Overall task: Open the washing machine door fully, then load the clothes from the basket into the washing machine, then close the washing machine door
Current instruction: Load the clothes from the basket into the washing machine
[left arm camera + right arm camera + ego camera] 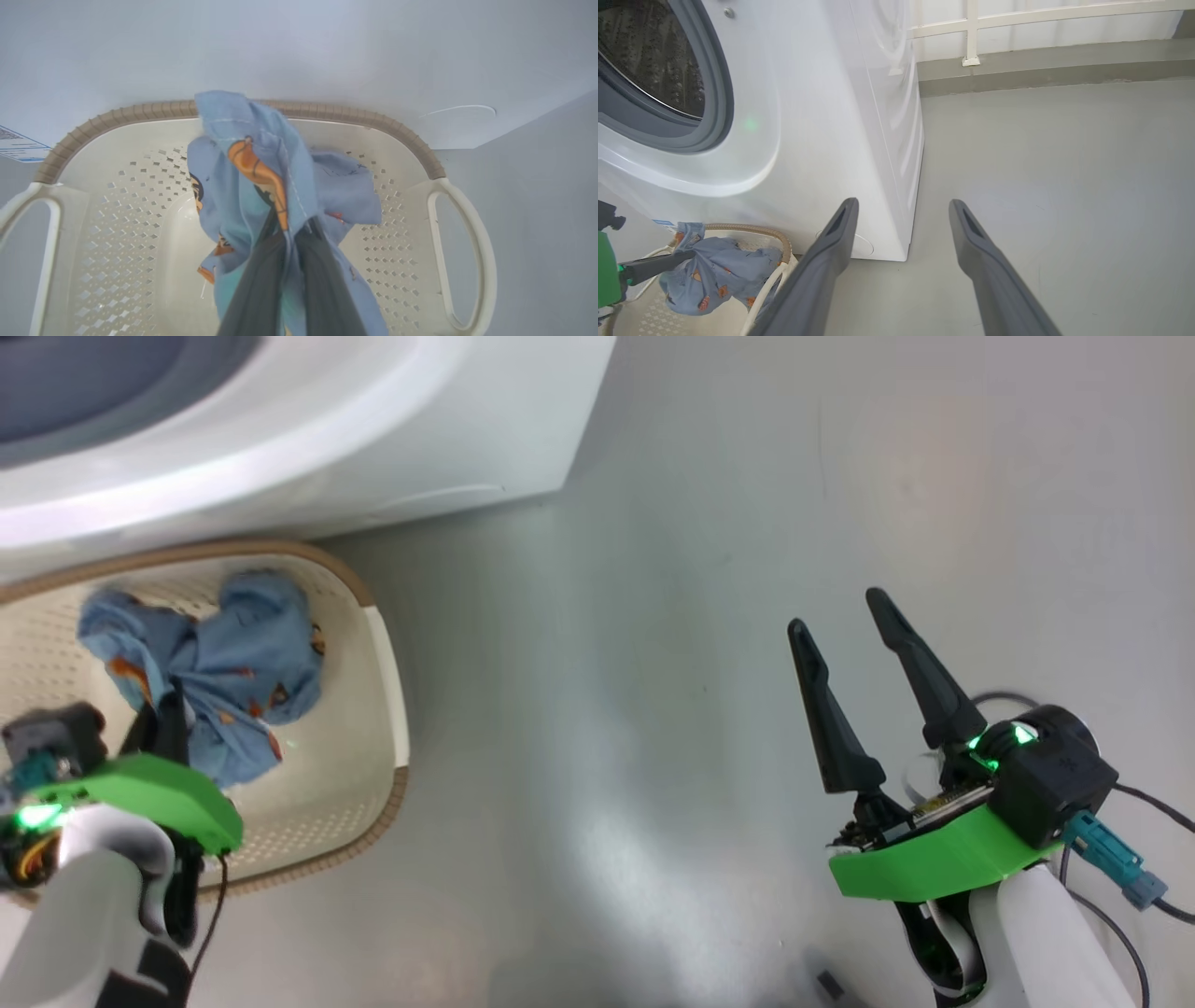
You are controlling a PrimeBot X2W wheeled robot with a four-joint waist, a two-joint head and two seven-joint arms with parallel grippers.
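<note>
Head cam down; L wrist close over basket [117,210]; R wrist toward washer [808,116]; basket shared.

White forearms [1036,933], grn wrist brackets [934,868], blk cam housings [1055,784] w/ cables [1153,807], long dark fingers [826,709]

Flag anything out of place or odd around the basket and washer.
Nothing stands out. The blue garment is bunched in the shut left claw at the basket, and the washing machine looks undamaged.
</note>
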